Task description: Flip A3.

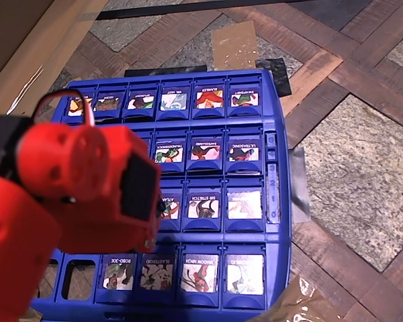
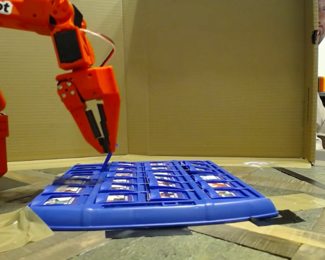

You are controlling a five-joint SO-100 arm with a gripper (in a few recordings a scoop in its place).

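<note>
Side-on fixed view, near to far: blue game board (image 2: 151, 208) flat on the surface; orange tool (image 2: 105, 146), fingers pinched together on a raised blue tile (image 2: 108, 158), tilted up at the board's far left. Cardboard backdrop (image 2: 216, 76) behind.

Glossy blue plastic game board (image 2: 151, 208), matt corrugated cardboard backdrop (image 2: 216, 76).

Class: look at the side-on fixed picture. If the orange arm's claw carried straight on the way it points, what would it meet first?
The claw points down, and a raised blue tile stands right beneath its tips. It would probably meet that first, then the blue game board. Depth is uncertain.
</note>
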